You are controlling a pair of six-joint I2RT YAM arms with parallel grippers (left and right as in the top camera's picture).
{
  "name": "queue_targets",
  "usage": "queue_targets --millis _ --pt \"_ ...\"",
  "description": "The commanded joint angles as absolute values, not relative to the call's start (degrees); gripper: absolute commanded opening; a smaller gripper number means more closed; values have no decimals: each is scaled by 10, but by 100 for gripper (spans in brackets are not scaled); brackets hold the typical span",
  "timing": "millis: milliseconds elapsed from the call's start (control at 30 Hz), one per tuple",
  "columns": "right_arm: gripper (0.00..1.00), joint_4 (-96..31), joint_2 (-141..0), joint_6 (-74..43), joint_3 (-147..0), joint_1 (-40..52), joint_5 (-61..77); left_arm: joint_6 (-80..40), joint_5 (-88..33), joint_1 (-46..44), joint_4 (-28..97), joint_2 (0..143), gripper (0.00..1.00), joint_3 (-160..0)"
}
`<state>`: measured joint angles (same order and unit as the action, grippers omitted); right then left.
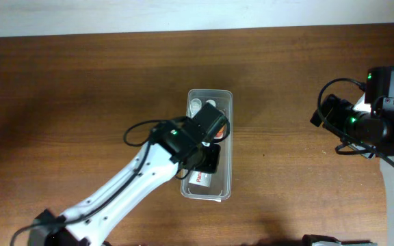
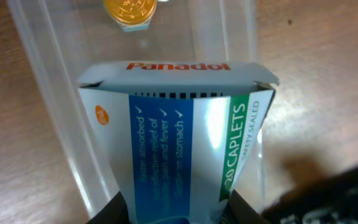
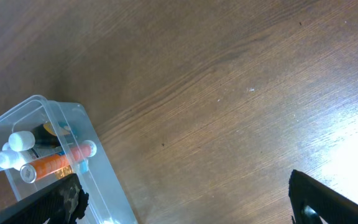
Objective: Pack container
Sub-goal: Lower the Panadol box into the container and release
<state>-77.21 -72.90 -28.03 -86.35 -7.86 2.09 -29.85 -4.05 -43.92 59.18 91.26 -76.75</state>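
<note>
The container (image 1: pixel 209 92) is a long clear plastic tub in the middle of the wooden table. It also shows in the left wrist view (image 2: pixel 48 74) and the right wrist view (image 3: pixel 107 180). My left gripper (image 1: pixel 207 160) is over its near half, letting go of a white-and-blue Panadol medicine box (image 2: pixel 179 137). The box (image 1: pixel 200 179) is tilted over the tub. Small bottles (image 1: pixel 204 104) lie at the far end, one with an orange body (image 3: pixel 45 165) and one with a gold cap (image 2: pixel 129 11). My right gripper (image 3: pixel 185 199) is open and empty over bare table, far right of the tub.
The right arm's base and cables (image 1: pixel 382 116) stand at the table's right edge. A white wall strip (image 1: pixel 183 14) runs along the far edge of the table.
</note>
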Motion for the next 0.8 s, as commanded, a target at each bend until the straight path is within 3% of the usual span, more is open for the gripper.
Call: queue_targets --millis 0,33,100,167,533,667,767 --pt "98 -772 -727 -279 -868 -83 23 -313 -31 -440 569 938 33 -751" --pt "99 -772 -727 -279 -868 -83 23 -313 -32 -440 565 946 34 -750" --pt "98 -772 -727 -279 -868 -83 23 -313 -43 -440 564 959 55 -750" --pt "98 -772 -727 -279 -868 -83 23 -313 -52 -440 564 961 62 -750" --pt "98 -772 -727 -279 -868 -83 23 -283 -41 -402 597 870 64 -794" --pt "98 -772 -727 -279 -868 -83 23 -269 39 -341 649 798 78 -831" --pt "98 -772 -727 -279 -868 -83 23 -249 119 -276 678 742 82 -842"
